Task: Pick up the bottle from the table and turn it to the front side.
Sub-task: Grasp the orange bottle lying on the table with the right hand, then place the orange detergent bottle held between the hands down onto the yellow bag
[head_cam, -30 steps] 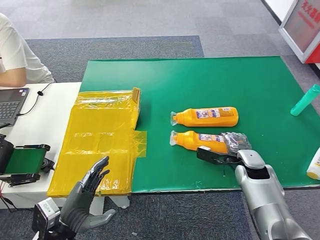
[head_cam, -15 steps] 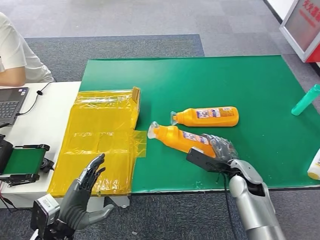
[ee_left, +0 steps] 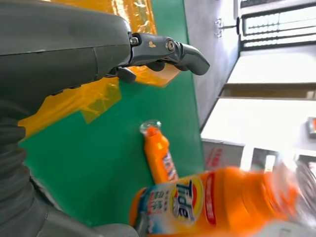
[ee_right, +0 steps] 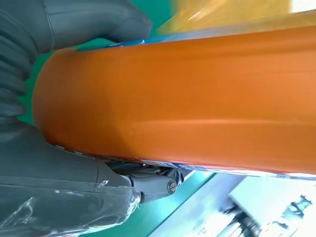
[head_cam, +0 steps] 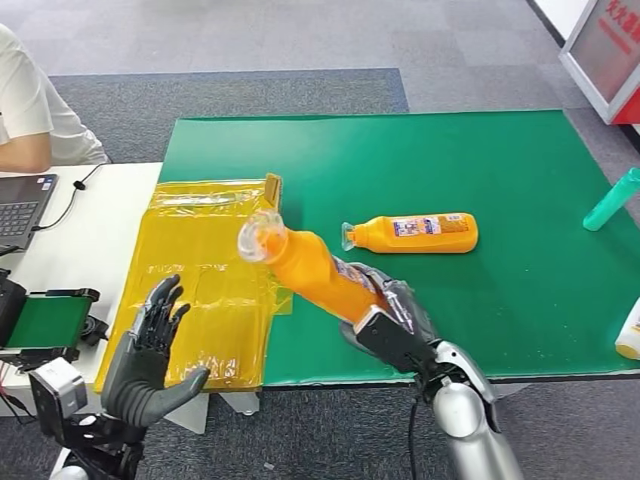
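Held bottle (head_cam: 317, 270): off the worktop (head_cam: 528, 170), over its near edge; long axis tilts, cap toward the far-left corner, base in the palm.
Right hand (head_cam: 389, 320): wrapped around the base end.
Left hand (head_cam: 147, 350): fingers spread, holding nothing, near the near-left corner, well apart from the cap.
Second bottle (head_cam: 411, 233): lying flat mid-worktop.
Turning: the right hand, I judge, must roll the bottle about its long axis.
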`<state>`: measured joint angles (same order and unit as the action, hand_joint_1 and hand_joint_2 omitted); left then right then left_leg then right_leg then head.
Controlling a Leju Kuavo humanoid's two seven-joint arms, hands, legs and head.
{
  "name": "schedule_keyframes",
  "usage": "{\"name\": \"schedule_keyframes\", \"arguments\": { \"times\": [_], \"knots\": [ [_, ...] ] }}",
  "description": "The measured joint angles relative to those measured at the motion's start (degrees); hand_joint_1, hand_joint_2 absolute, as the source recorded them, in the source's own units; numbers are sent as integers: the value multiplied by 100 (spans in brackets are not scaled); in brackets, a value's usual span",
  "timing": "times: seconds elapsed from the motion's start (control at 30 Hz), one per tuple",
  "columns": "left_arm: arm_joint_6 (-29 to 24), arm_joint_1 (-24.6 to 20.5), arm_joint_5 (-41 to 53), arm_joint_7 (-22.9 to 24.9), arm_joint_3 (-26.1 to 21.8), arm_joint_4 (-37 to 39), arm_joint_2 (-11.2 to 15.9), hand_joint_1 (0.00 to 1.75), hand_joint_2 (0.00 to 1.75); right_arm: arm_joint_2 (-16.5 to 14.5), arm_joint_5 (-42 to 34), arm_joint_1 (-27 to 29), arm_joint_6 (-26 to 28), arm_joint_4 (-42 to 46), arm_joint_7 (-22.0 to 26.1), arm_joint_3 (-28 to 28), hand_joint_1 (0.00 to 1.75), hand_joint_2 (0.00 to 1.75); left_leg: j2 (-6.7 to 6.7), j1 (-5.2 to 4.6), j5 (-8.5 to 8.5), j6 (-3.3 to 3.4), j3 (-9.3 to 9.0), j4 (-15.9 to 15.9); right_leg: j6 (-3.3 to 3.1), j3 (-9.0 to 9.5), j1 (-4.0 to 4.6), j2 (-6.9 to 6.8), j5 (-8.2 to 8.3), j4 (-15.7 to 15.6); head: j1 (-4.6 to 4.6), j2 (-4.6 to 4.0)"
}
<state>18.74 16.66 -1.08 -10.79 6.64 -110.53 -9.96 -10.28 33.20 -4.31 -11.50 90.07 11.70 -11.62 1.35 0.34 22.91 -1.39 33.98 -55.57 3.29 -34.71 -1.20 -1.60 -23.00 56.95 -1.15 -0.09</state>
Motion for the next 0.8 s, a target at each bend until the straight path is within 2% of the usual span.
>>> {"name": "schedule_keyframes", "arguments": {
  "times": [0.1,0.23,0.53,0.8],
  "knots": [
    [-32,-138,-198,38,-14,0,-69,0,175,-97,-615,105,-62,125,5,-142,175,175,0,0,0,0,-1,0,0,0,0,0,0,0,0,0],
    [-162,-263,-273,112,22,3,-107,0,175,-147,-926,232,46,218,71,-342,175,175,0,0,0,0,-1,0,0,0,-1,0,0,0,0,-1],
    [-337,-574,-97,237,446,67,-146,0,175,-155,-510,428,663,292,181,-785,175,175,0,0,1,1,1,0,0,-3,-1,1,0,-1,0,-1],
    [-370,-917,367,285,1163,385,-134,0,175,-155,-53,401,1077,148,87,-1085,175,175,0,0,1,1,2,0,0,-3,-1,1,0,-1,0,0]
  ]
}}
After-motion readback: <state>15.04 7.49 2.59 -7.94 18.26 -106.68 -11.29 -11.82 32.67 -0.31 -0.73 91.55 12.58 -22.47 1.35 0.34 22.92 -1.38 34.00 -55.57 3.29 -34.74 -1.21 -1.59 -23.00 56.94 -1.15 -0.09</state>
